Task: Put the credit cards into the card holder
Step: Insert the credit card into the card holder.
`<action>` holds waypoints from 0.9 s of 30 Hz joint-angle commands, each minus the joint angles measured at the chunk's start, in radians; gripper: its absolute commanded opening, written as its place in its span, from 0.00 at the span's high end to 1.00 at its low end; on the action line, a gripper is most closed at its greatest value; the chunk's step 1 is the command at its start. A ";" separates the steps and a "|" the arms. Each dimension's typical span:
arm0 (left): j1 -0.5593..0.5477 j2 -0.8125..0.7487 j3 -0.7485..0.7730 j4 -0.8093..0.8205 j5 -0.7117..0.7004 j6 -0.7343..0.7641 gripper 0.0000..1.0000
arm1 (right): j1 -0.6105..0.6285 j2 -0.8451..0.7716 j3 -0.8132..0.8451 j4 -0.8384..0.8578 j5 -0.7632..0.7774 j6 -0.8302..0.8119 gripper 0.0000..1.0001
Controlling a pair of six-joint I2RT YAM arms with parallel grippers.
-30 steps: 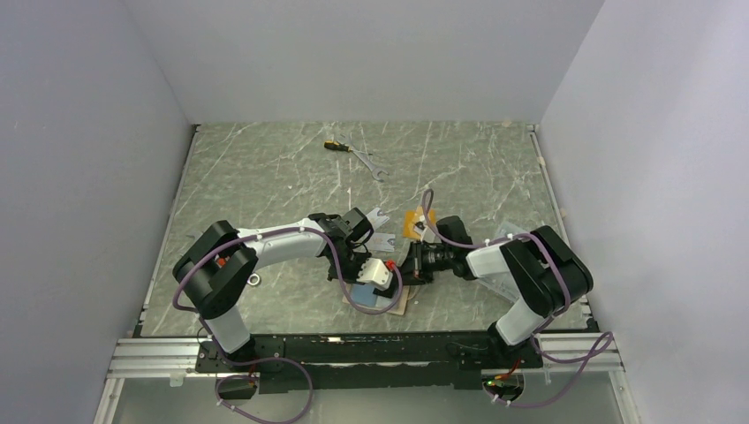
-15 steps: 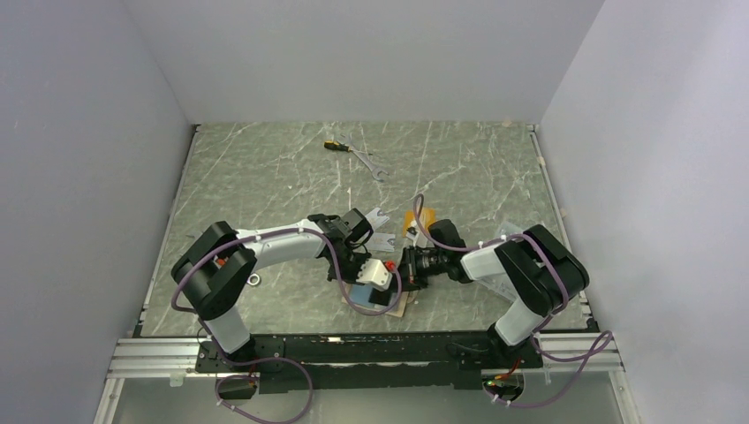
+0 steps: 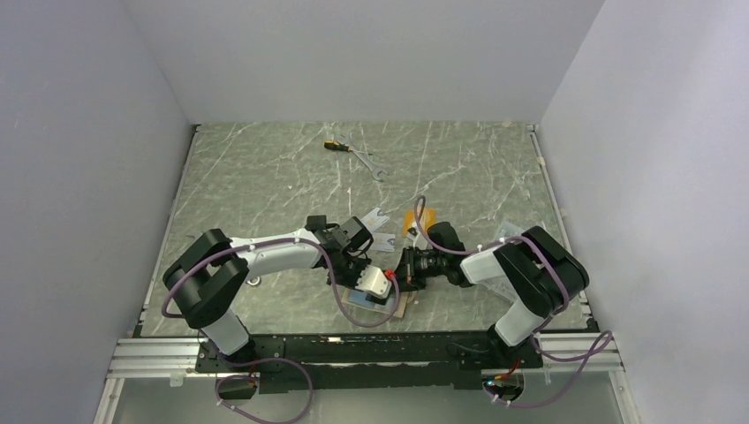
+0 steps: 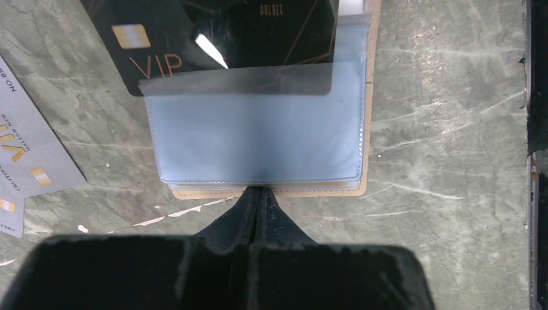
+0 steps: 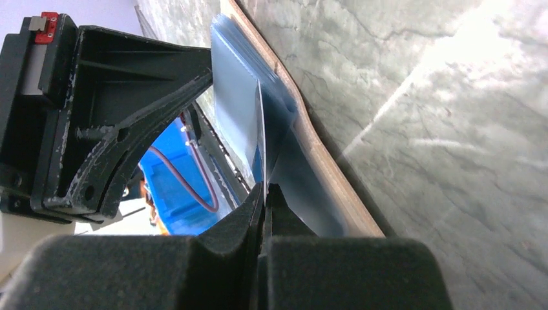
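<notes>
Green marbled table point(image 3: 265, 177): card holder point(image 4: 258, 148) lay open, low centre from above, black card point(image 4: 220, 32) half under its sleeve. My left fingers point(image 4: 258, 192), closed empty, touched its edge; right fingers point(image 5: 263, 188) closed too. A slow, square push seemed best.

Green marbled table point(image 3: 265, 177) bears card holder point(image 4: 258, 139), credit cards point(image 4: 32, 155), wrench point(image 3: 371, 164), screwdriver point(image 3: 334, 145).

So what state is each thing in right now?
Card holder: open, lying flat.
Black card: partly slid into the clear pocket.
Silver cards: loose, outside the holder.
Orange card: outside too, partly hidden.
Left fingers: shut, tips at the holder's edge.
Right fingers: shut, seemingly pinching the black card.
</notes>
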 commanded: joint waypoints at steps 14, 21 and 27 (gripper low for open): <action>-0.052 0.065 -0.126 -0.099 0.013 0.004 1.00 | 0.064 0.047 -0.018 0.059 0.040 0.052 1.00; -0.052 0.055 -0.129 -0.102 0.020 0.006 1.00 | 0.066 -0.046 -0.093 0.041 0.098 0.106 1.00; -0.054 0.052 -0.121 -0.110 0.024 0.011 1.00 | 0.085 -0.035 -0.099 0.046 0.118 0.135 1.00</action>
